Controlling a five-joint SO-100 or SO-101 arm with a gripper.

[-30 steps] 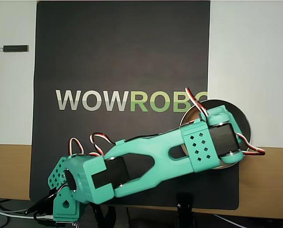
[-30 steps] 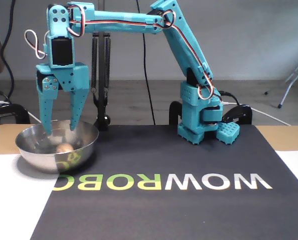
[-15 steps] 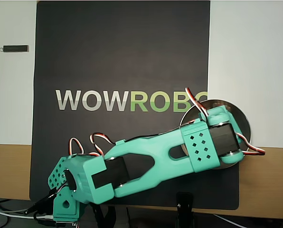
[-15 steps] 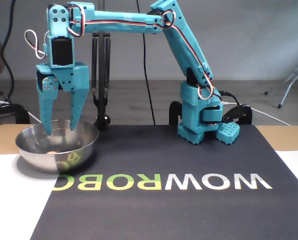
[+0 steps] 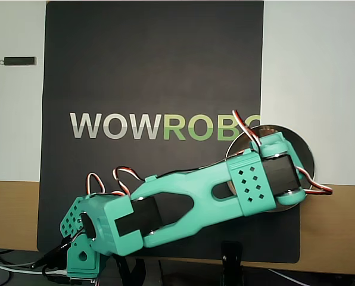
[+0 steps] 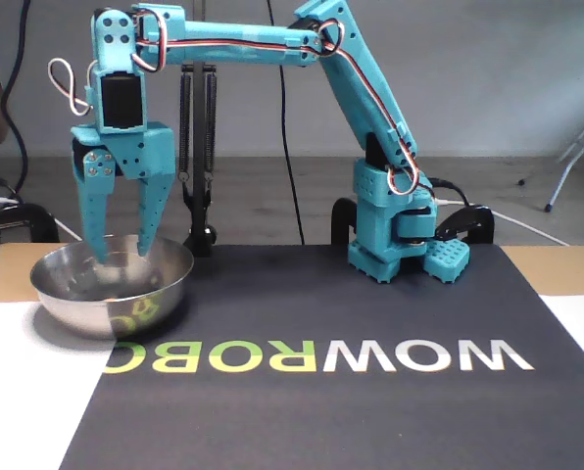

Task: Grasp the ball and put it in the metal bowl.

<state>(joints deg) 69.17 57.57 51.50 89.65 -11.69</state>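
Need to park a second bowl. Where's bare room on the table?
Free: the dark mat above the WOWROBO lettering, and the white sheet right of it in the overhead view. Crowded: the bowl with the gripper open over it, and the arm's base.

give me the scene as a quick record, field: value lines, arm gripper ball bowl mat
arm: teal, reaching from its base over the metal bowl
gripper: open, fingers pointing down, tips inside the bowl
ball: not clearly seen in the fixed view; hidden by the arm in the overhead view
bowl: on the table at the black mat's edge, left in the fixed view
mat: printed WOWROBO
side item: small dark bar on the white sheet
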